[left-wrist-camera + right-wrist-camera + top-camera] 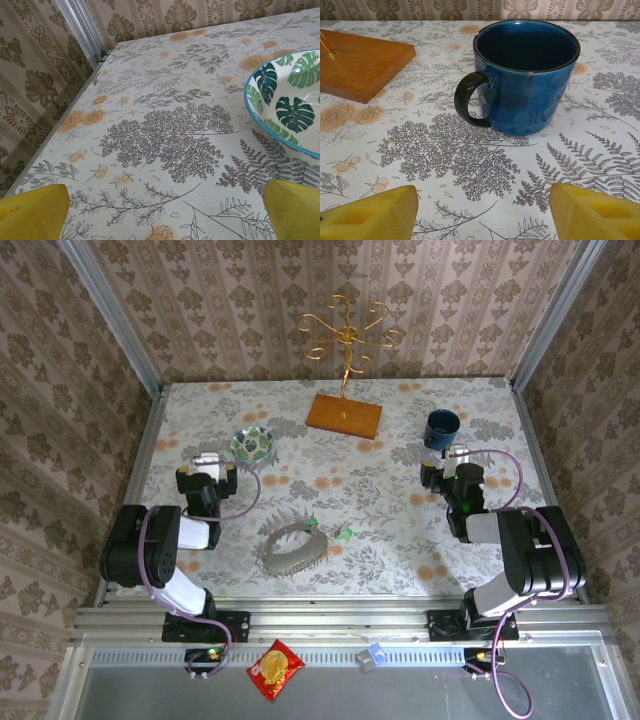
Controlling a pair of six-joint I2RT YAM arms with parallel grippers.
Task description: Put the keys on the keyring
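Your floral-patterned table (400, 530) carries the keyring (293, 550) near its front middle. What look like two tiny green keys (346, 533) lie just to its right. Further back you have a leaf-print bowl (253, 445) on the left, a wooden stand base (344, 415) in the centre and a blue mug (441, 428) on the right.

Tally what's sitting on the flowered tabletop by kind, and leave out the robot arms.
green keys: 2
keyring: 1
bowl: 1
blue mug: 1
gold stand: 1
Total: 6
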